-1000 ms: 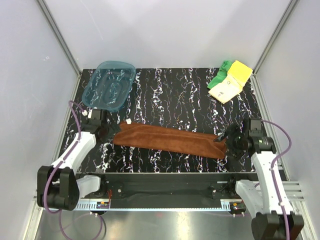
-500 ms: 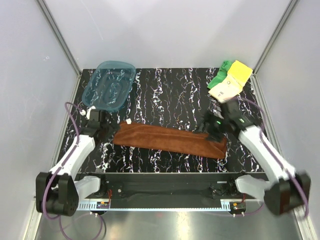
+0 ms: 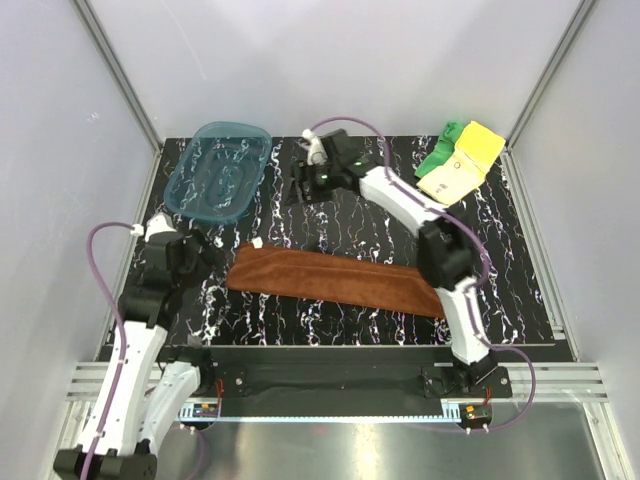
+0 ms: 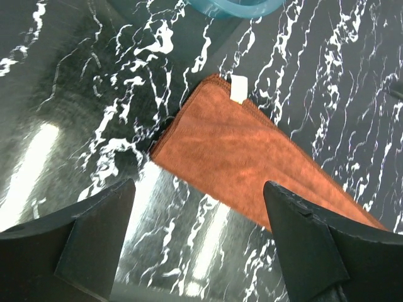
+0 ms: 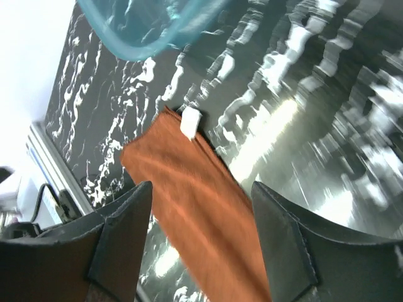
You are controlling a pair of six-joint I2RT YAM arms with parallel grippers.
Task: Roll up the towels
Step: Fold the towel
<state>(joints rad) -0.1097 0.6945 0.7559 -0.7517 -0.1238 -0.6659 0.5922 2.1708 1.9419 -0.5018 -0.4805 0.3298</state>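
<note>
The left gripper (image 4: 198, 187) hangs with its jaws spread wide and nothing between them, well above the tabletop (image 3: 350, 220) near its left edge. Directly under it lies the left end of the rust-brown towel (image 3: 335, 280), folded into a long narrow strip with a small white tag (image 4: 238, 88) at its far corner. The right gripper (image 5: 201, 185) is also parted and empty. Its arm reaches far across the middle of the tabletop toward the far edge, beside the teal tray (image 3: 225, 170) in the far-left corner, and its camera looks down on that same tagged end. The strip runs slightly aslant from the left side toward the near-right. The green towel (image 3: 440, 152) and the yellow towel (image 3: 462, 168) sit heaped together in the far-right corner, both apparently unrolled. No part of the brown towel is rolled yet, so the task looks barely begun. The main risk is that both claws close in on one end and knock fingers. Another is a shallow pinch that catches only the top layer, so the fold opens instead of curling. Because the strip lies aslant, a roll started square to the tabletop edge would likely wind into a cone. The outstretched right arm could also nudge the tray.
</note>
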